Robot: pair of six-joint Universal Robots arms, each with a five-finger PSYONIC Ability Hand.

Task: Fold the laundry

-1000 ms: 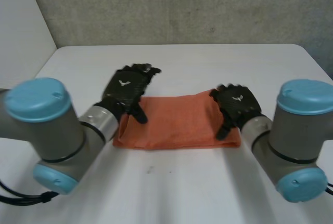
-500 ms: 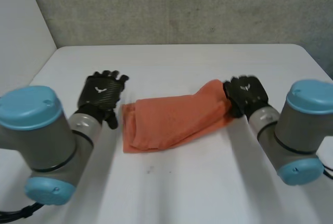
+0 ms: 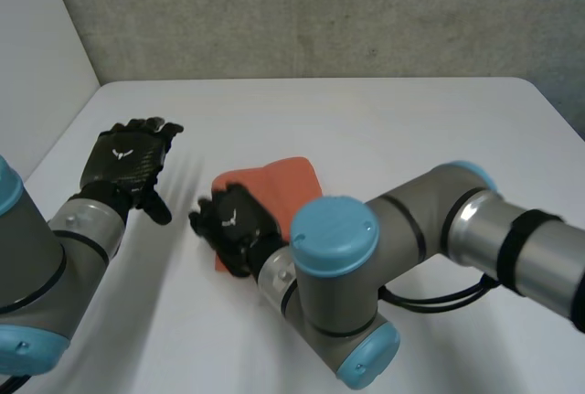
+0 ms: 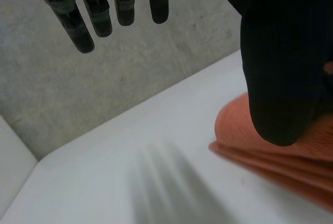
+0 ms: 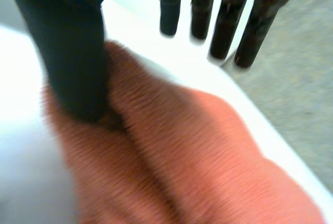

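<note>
An orange cloth [image 3: 288, 182] lies folded into a small bundle on the white table [image 3: 411, 124]. My right arm reaches across it, and my right hand [image 3: 233, 225] rests on the bundle's left end. In the right wrist view the thumb [image 5: 73, 47] presses on the cloth [image 5: 208, 151] while the fingers [image 5: 226, 21] stretch straight past its edge, so this hand is open. My left hand [image 3: 126, 164] hovers open over bare table, left of the cloth and apart from it. In the left wrist view the cloth's layered edge [image 4: 281, 164] lies beside the thumb [image 4: 281, 52].
The table's left edge [image 3: 55, 143] runs close to my left hand. A grey wall [image 3: 320, 10] stands behind the table's far edge. My right arm's blue-capped wrist joints hang just right of the cloth.
My right hand has swung from the cloth's right end over to its left end, folding the cloth into a shorter bundle, and has opened there. My left hand has drawn away to the left.
</note>
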